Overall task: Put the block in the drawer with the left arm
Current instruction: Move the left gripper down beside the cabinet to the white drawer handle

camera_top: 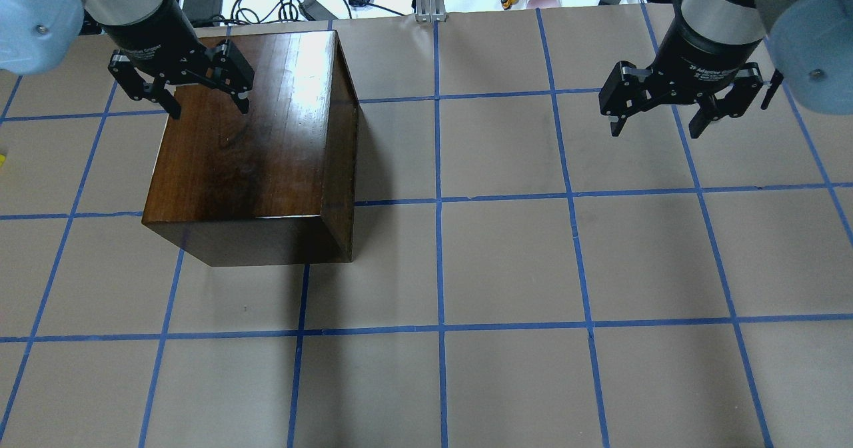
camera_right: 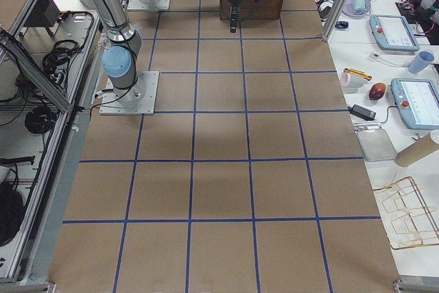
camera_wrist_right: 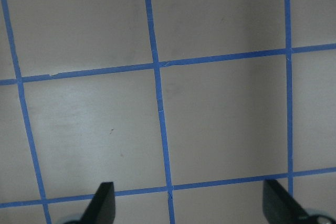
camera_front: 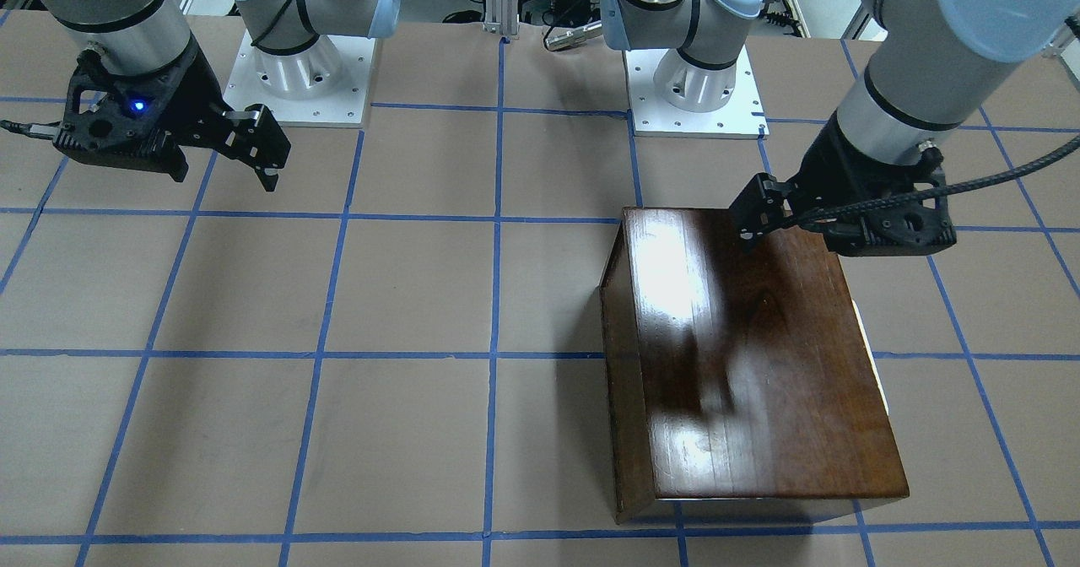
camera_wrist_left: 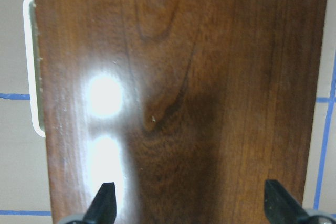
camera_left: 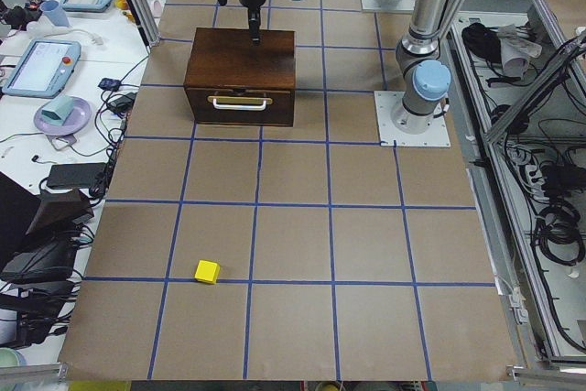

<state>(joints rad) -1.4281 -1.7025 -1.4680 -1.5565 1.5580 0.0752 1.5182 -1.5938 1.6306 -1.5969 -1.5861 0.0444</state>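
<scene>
Block (camera_left: pixel 207 271) lies on the surface (camera_left: pixel 302 226), well apart from the box (camera_left: pixel 240 80). Above the box you see the left claw (camera_top: pixel 210 110) wide open and empty.

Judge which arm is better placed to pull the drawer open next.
Left. The left gripper hangs open over the wooden box with the closed drawer; the right gripper is open over the table, well away.

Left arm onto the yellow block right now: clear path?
Probably yes. Nothing stands near the block; the left tool hangs open above the box. A long stretch, though.
</scene>
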